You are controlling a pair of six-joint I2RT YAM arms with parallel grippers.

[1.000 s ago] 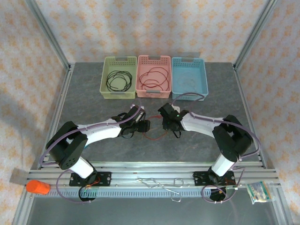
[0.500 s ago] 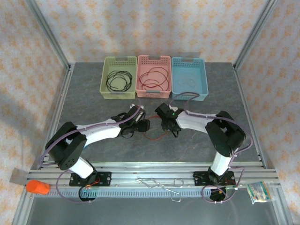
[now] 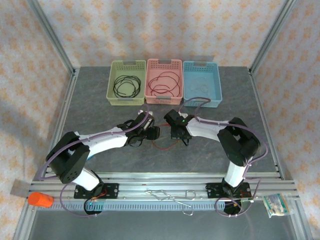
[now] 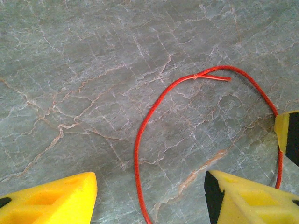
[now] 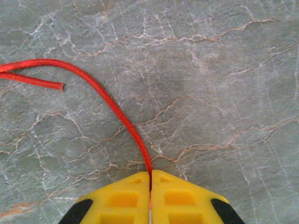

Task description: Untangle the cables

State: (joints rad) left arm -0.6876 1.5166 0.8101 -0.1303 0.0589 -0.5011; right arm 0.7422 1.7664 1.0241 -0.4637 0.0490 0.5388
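Right gripper clamped on the loose red cable; left gripper partly open, holding nothing.
Right jaws are pressed together with the cable pinched at their tips. From there it curves away over the grey table, and its free end doubles back beside it. Left jaws stand apart above the table with the same cable's loop between them; can't tell if it touches the right-hand finger. The loop lies between the two grippers, on the near side of the baskets. Green basket holds a black cable, pink basket a second red cable, blue basket a faint pale cable.
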